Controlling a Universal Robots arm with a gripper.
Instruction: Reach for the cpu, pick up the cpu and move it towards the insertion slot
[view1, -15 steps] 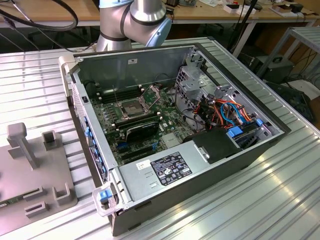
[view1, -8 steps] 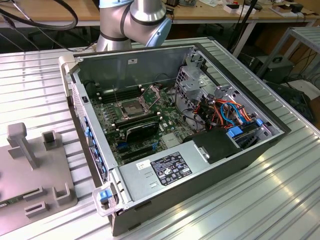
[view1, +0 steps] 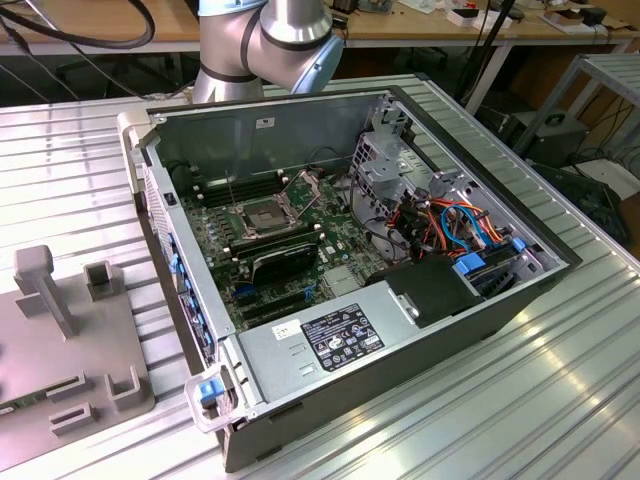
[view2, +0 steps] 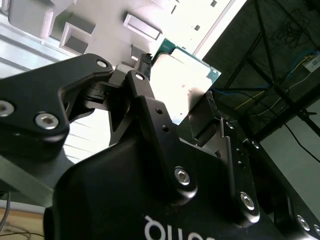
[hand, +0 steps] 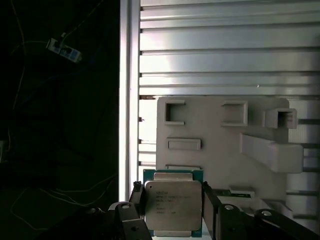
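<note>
gripper (hand: 174, 202) clasping cpu (hand: 173, 204) — grey fixture plate (hand: 215, 150) beyond

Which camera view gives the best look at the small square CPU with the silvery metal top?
The first wrist view: the small square silvery-topped CPU faces the camera, flanked by the black jaws. In the second wrist view the CPU appears at an angle, partly behind the gripper.

Before you, a ribbed metal worktop (view1: 560, 400) bearing an open computer case (view1: 400, 345) and, beside it, a grey fixture plate (view1: 60, 345).
</note>
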